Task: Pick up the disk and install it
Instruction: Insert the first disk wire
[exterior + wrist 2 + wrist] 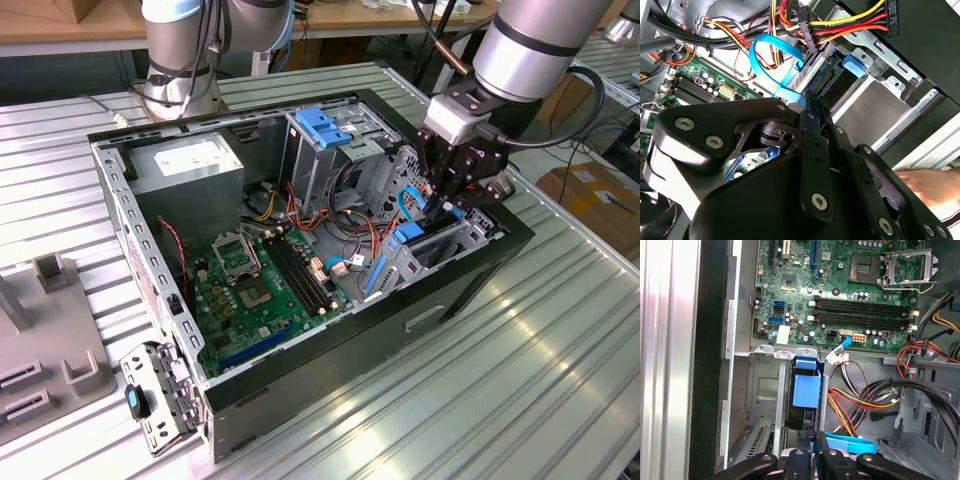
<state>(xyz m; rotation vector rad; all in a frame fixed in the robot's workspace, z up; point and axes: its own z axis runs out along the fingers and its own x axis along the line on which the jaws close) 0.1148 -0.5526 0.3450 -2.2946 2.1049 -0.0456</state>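
Observation:
The disk [408, 238] stands on edge in the drive bay at the front corner of the open computer case [300, 395], on the exterior view's right. In the first wrist view its blue carrier rail [806, 387] sits down in the metal slot, seen end-on. My gripper [440, 205] hangs right over the bay. Its black fingers [806, 452] are pressed together on the disk's near end, and the gripper [813, 440] is shut on it. The gripper's black linkage [810, 165] covers much of the bay in the second wrist view.
A blue flat cable [775, 55] and red-yellow wire bundles [850, 405] lie beside the bay. The motherboard [260, 290], power supply [190, 165] and an upper drive cage with blue latches [325, 125] share the case. A person's hand [927, 185] is outside the case wall.

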